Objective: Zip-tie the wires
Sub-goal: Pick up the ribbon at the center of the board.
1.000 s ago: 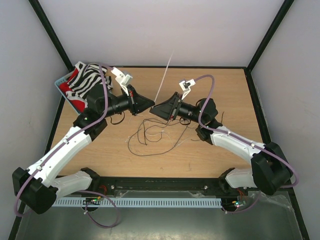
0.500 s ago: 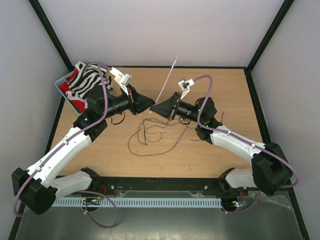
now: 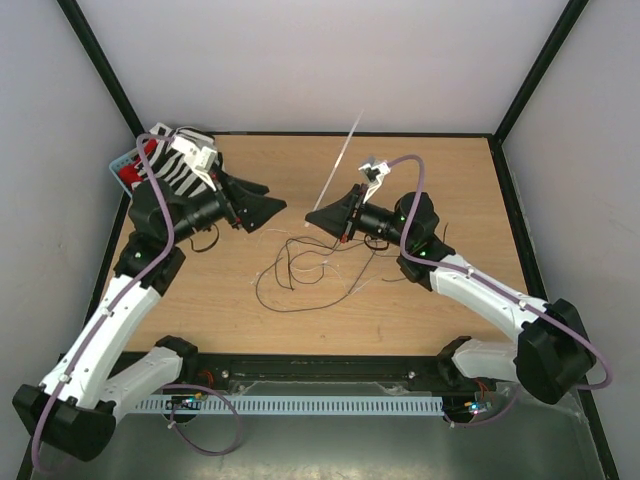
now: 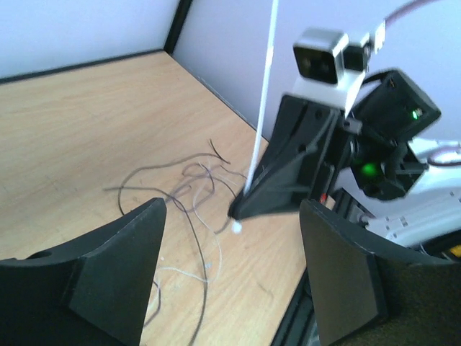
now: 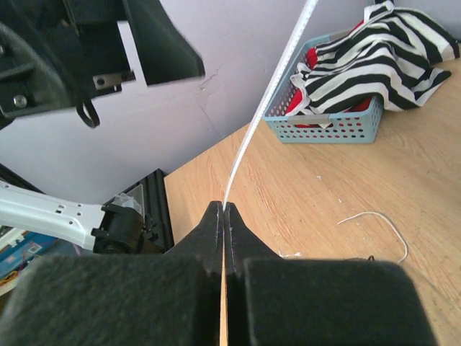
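The wires (image 3: 300, 268) are lying loose on the tabletop (image 3: 450, 180), sprawling in thin dark loops with a few pale strands, below and between the two claws. Nothing is gathering them yet, and no tie is passing around them. The zip tie (image 3: 340, 165) is standing above them, tilting up and away towards the back wall. Its small head is hanging just below the tip of the right claw (image 3: 312, 217), which is pressing its jaws together and pinching the strip just above that head. The left claw (image 3: 272, 197) is facing it with jaws spread, gripping nothing and standing apart from the tie. A blue basket (image 3: 122, 165) holding a striped cloth (image 3: 175, 165) is sitting at the far left corner, well away.

Likely hazards, as judgements: one narrow pinch alone is carrying the tie, so its long free tail may be swaying or twisting, making it hard for the left claw to catch. A sideways knock from that claw could be pulling the strip out of the pinch. The floppy strands are spreading widely, so a loop may be enclosing only some of them, or stray wires may be snagging on a claw.
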Motion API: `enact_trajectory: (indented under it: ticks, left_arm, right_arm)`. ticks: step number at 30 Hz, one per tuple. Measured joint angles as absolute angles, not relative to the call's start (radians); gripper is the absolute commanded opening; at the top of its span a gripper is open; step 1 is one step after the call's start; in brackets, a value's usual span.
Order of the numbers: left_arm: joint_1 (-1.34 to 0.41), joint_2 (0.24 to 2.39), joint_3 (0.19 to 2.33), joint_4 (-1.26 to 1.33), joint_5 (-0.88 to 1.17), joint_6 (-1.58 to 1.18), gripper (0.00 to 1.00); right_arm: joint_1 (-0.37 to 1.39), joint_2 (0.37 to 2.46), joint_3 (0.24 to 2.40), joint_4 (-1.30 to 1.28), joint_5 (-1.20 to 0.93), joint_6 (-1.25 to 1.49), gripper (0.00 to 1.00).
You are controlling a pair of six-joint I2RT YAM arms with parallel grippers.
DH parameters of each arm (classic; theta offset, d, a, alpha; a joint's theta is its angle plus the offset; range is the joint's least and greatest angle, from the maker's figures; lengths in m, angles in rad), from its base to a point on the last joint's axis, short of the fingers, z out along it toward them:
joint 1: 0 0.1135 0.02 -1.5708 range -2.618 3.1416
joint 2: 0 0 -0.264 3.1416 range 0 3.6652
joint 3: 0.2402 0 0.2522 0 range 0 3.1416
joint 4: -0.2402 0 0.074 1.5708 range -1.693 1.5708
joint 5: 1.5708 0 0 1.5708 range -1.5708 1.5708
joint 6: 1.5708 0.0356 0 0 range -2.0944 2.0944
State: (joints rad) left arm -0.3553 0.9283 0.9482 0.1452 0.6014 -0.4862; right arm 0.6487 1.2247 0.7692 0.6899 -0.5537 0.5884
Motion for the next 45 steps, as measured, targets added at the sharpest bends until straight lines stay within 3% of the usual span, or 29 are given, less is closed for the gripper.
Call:
enact_trajectory:
  ticks: [6, 14, 27, 41, 45]
  left_arm:
    - [-0.348, 0.872, 0.875, 0.145, 0.679, -0.502, 0.84]
    - [-0.364, 0.925, 0.922, 0.236, 0.748, -0.545, 0.81]
    - [-0.542, 1.161, 1.076, 0.324, 0.764, -0.455, 0.56]
    - [-0.567, 1.234, 1.187, 0.36, 0.755, -0.355, 0.0]
    - [-0.567, 1.23, 1.197, 0.362, 0.752, -0.322, 0.0]
  right_arm:
    - [0.649, 1.213, 0.803, 0.648, -0.599, 0.509, 0.0]
    - [0.651, 1.183, 0.804, 0.622, -0.694, 0.366, 0.0]
    - [0.668, 1.166, 0.797, 0.617, -0.757, 0.312, 0.0]
    - [0.669, 1.165, 0.758, 0.59, -0.749, 0.307, 0.0]
    - [0.669, 1.165, 0.757, 0.589, -0.737, 0.309, 0.0]
